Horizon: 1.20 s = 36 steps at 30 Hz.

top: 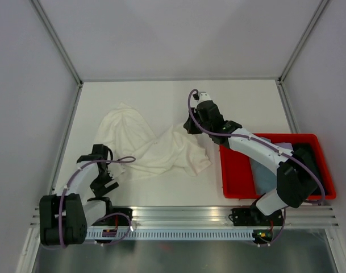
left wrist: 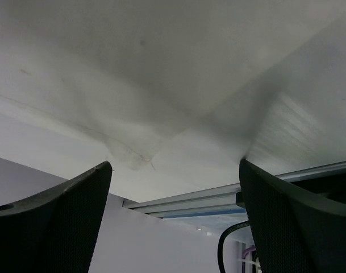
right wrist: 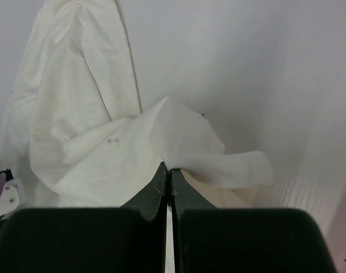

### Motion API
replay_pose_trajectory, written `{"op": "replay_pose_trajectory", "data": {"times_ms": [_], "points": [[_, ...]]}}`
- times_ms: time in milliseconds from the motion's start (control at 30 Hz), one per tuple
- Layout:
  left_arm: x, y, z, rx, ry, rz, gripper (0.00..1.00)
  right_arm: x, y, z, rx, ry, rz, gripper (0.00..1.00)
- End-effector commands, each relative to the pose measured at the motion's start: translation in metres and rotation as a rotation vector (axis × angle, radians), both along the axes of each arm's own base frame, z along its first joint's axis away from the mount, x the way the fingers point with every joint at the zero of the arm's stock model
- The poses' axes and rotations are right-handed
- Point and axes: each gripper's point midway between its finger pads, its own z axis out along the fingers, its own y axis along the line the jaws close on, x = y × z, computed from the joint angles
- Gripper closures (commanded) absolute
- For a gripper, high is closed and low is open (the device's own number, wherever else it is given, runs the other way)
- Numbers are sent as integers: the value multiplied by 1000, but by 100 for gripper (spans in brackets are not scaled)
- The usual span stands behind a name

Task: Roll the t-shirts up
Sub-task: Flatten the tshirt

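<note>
1. The plain cream-white cotton t-shirt point(top: 144, 142) is lying crumpled and unrolled on the white table point(top: 161, 96). It is sitting in the middle of the top view, a little to the left.
2. The right gripper point(right wrist: 168, 177) is pinching the right edge of the shirt. Its black jaws are pressing together on a fold of cloth, and in the wrist view a loose flap is curling over just beyond the tips.
3. The left gripper point(left wrist: 175, 165) is hanging at the lower left of the top view, near the shirt's lower edge but apart from it. Its jaws are standing wide and are holding nothing.
4. In my judgement the step in hand is spreading the shirt flat before rolling. To do it well, the right arm should be pulling low and slowly toward the right while the left one is taking the opposite edge, so that the cloth is stretching without bunching.
5. The red plastic tray point(top: 229, 190) at the lower right is holding a blue-grey cloth point(top: 263, 173). The pull should be stopping short of its rim.
6. I am finding no brand, label or readable writing on anything.
</note>
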Motion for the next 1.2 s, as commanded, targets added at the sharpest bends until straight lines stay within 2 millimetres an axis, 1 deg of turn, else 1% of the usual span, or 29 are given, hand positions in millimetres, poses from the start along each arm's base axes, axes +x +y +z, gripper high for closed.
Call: {"op": "replay_pose_trajectory", "data": {"times_ms": [0, 33, 67, 100, 133, 167, 233, 267, 300, 333, 367, 400, 467, 500, 567, 667, 733, 833, 867, 900, 933, 967, 1000, 1033, 1067, 1167], "points": [[26, 5, -19, -40, -52, -7, 4, 2, 3, 12, 38, -28, 5, 100], [35, 13, -19, -38, -80, 20, 5, 3, 3, 13, 36, -33, 1, 100], [39, 16, -19, -36, -86, 32, 7, 3, 3, 14, 35, -36, 0, 100], [37, 20, -24, -43, -61, 60, 10, 3, 2, 15, 36, -39, -2, 100], [42, 21, -23, -47, -69, 68, 12, 3, 1, 14, 34, -37, -7, 100], [42, 21, -25, -55, -60, 79, 14, 4, 0, 16, 34, -44, -12, 100], [43, 15, -30, -95, -57, 78, 22, 4, 0, 16, 34, -46, -11, 100], [44, 12, -31, -111, -66, 78, 29, 4, -1, 14, 30, -45, -14, 100], [47, 8, -32, -136, -78, 79, 44, 4, 0, 15, 30, -47, -13, 100], [53, 6, -30, -148, -106, 84, 49, 4, 0, 14, 26, -48, -11, 100], [58, 4, -29, -165, -133, 84, 52, 5, 0, 13, 22, -47, -9, 100], [63, -5, -29, -216, -155, 78, 52, 5, 0, 11, 15, -40, -8, 100], [70, -14, -23, -265, -204, 61, 50, 6, 0, 11, 2, -40, -2, 100], [72, -18, -22, -288, -220, 53, 43, 6, -1, 11, -4, -37, -2, 100], [73, -17, -19, -280, -235, 33, 36, 6, 0, 12, -4, -39, 3, 100], [75, -18, -21, -284, -238, 24, 31, 7, -1, 14, 1, -45, -3, 100], [79, -20, -20, -305, -238, 44, 31, 8, 0, 15, 3, -47, -7, 100], [79, -17, -26, -292, -208, 72, 37, 8, 0, 15, 5, -45, -7, 100], [77, -15, -29, -283, -193, 75, 43, 8, 0, 15, 7, -45, -9, 100], [73, -16, -34, -283, -172, 77, 46, 8, 0, 16, 9, -45, -8, 100], [75, -14, -35, -278, -176, 71, 51, 7, -1, 15, 9, -45, -8, 100], [76, -13, -37, -272, -176, 72, 64, 7, 0, 16, 10, -46, -8, 100], [77, -13, -39, -271, -175, 80, 73, 7, -1, 15, 8, -44, -12, 100], [80, -11, -39, -267, -182, 92, 89, 7, -2, 15, 7, -46, -12, 100], [83, -10, -37, -262, -194, 108, 98, 7, -1, 17, 9, -48, -11, 100], [105, -2, -17, -262, -303, 194, 98, 6, -4, 25, 16, -57, -14, 100]]}}
